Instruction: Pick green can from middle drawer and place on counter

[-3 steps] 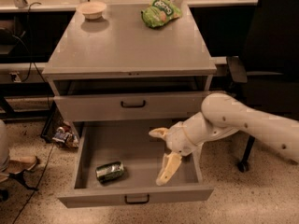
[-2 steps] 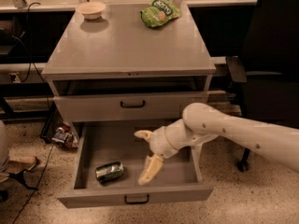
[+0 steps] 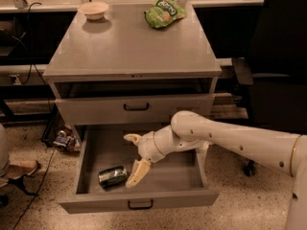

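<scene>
The green can point(image 3: 112, 176) lies on its side in the front left of the open middle drawer point(image 3: 187, 175), a grey tray pulled far out. My gripper point(image 3: 134, 157) is open, reaching into the drawer from the right on a white arm. One finger point(image 3: 137, 172) points down just right of the can, close to it; the other point(image 3: 132, 138) sticks out up and to the left. The can is not held. The counter point(image 3: 129, 47) is the flat grey top of the cabinet above.
A small bowl point(image 3: 93, 9) stands at the counter's back left and a green snack bag point(image 3: 163, 14) at its back right. The drawer above point(image 3: 135, 107) is slightly open. A black office chair point(image 3: 273, 66) stands to the right. Cables and clutter point(image 3: 64, 140) lie on the floor to the left.
My gripper has moved left across the drawer toward the can, and its lower finger now sits right beside it. The can has not moved.
</scene>
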### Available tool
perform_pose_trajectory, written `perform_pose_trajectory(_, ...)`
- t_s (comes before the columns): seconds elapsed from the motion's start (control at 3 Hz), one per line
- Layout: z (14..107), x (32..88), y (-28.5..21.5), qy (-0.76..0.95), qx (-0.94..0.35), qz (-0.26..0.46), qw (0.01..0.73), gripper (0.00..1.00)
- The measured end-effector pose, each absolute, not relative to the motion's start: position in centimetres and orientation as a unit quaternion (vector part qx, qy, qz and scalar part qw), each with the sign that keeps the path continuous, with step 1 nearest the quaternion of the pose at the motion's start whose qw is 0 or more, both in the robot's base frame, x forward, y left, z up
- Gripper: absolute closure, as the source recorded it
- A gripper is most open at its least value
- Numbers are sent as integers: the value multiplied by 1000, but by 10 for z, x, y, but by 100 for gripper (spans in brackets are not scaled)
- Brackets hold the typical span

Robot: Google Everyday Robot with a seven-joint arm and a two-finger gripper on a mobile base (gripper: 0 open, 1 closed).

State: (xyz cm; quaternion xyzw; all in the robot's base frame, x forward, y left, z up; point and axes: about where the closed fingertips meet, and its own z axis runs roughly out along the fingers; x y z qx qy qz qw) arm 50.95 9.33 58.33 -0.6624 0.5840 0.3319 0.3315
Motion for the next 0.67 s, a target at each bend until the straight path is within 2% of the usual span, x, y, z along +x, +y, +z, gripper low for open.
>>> perform_pose_trajectory(0.67,551,527,104,572,-674,308,351,0)
